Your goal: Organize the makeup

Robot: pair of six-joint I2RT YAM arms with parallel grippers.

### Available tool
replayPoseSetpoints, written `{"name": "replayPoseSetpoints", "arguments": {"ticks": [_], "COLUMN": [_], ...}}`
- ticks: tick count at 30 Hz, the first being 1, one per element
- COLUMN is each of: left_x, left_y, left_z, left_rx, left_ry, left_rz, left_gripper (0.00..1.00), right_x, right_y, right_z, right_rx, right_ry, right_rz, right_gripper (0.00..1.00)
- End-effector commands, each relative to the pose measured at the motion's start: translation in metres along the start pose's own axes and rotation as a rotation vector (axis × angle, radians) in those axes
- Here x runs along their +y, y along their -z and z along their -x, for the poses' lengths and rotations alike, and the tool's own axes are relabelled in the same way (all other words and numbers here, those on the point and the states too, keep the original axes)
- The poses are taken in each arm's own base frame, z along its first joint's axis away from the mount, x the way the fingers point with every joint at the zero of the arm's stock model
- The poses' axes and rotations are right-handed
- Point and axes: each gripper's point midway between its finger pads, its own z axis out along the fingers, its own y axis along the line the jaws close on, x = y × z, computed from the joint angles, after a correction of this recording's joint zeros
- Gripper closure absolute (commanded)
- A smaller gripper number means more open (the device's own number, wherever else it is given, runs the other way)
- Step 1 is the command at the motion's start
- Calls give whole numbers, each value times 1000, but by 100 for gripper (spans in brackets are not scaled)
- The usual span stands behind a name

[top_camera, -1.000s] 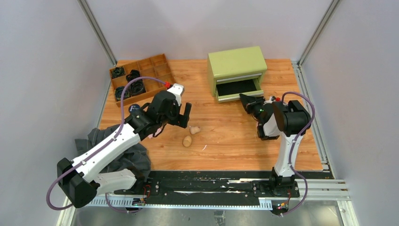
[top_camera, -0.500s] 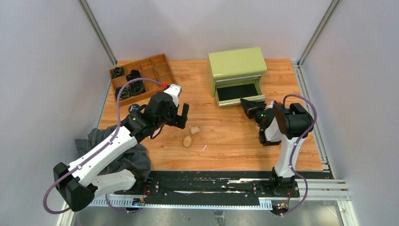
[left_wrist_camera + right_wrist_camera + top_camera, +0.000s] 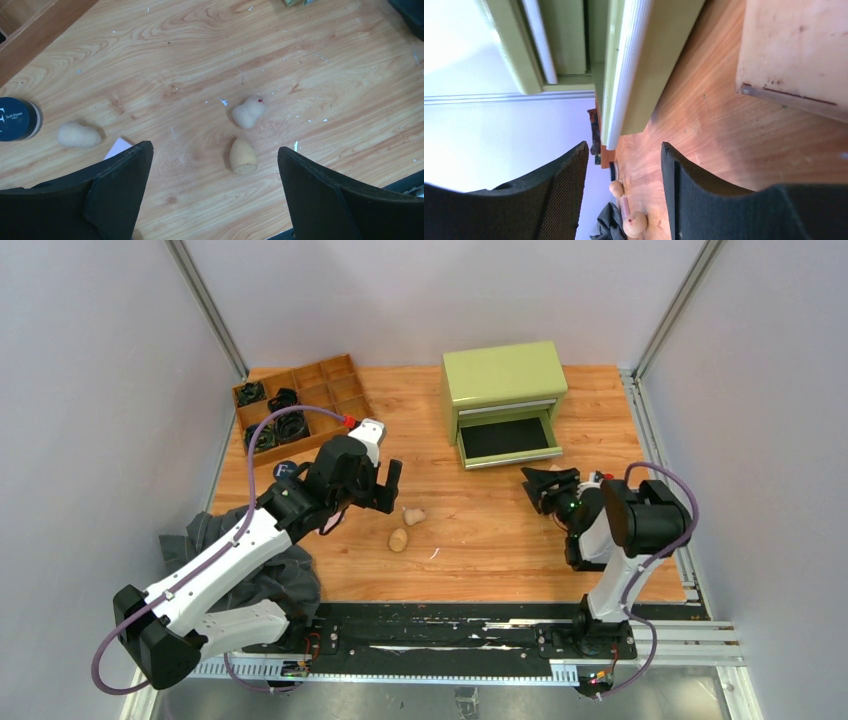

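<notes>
Cloth [image 3: 275, 575], dark grey, lies bunched at the near left edge of the table [image 3: 480, 540]. Two beige sponges [image 3: 398, 539] sit close together mid-table, under the left gripper [image 3: 388, 485], whose jaws are spread wide and empty. A third sponge [image 3: 78, 135] lies beside the dark compact [image 3: 17, 118]. The right gripper [image 3: 537, 482], jaws parted on nothing, hangs near the open drawer [image 3: 505, 437] of the green cabinet [image 3: 505, 375]. Far left, a wooden tray [image 3: 330, 375] holds black bands [image 3: 290, 425].
</notes>
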Motion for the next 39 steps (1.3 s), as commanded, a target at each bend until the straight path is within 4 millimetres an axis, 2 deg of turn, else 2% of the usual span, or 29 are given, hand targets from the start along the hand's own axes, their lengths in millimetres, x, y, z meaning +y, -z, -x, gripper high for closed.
{"name": "replayPoseSetpoints", "arguments": {"ticks": [1, 4, 8, 10, 11, 15, 17, 19, 22, 25, 31, 36, 39], "left_x": [3, 2, 0, -1, -1, -4, -6, -8, -10, -10, -8, -8, -7], "left_y": [1, 0, -2, -2, -3, -7, -9, -11, -13, -13, -14, -16, -15], "left_z": [5, 6, 6, 7, 7, 7, 7, 7, 8, 8, 7, 7, 8], "left_rx": [-24, -24, -24, -24, -26, -25, -20, -16, -18, -20, -13, -12, -13], "left_ry": [14, 15, 19, 22, 24, 24, 22, 22, 24, 26, 21, 11, 10], "left_rz": [7, 7, -1, -6, -7, -18, -25, -30, -38, -39, -31, -25, -20], "left_gripper": [0, 0, 0, 0, 0, 0, 0, 0, 0, 0, 0, 0, 0], "right_x": [16, 20, -1, -12, -10, 8, 11, 5, -3, -8, -9, -13, -25], "right_y": [27, 42, 59, 77, 91, 135, 148, 151, 144, 128, 98, 71, 56], "right_z": [6, 13, 22, 38, 51, 107, 121, 122, 115, 101, 88, 86, 87], "right_rx": [23, 31, 59, 33, 5, -198, -215, -152, -33, 66, 113, 137, 155], "right_ry": [63, 89, 191, 344, 455, 677, 724, 727, 684, 635, 561, 612, 613], "right_rz": [46, 36, -171, -399, -500, -745, -835, -915, -967, -936, -855, -881, -922], "right_gripper": [45, 45, 45, 45, 44, 36, 35, 34, 34, 35, 32, 30, 29]}}
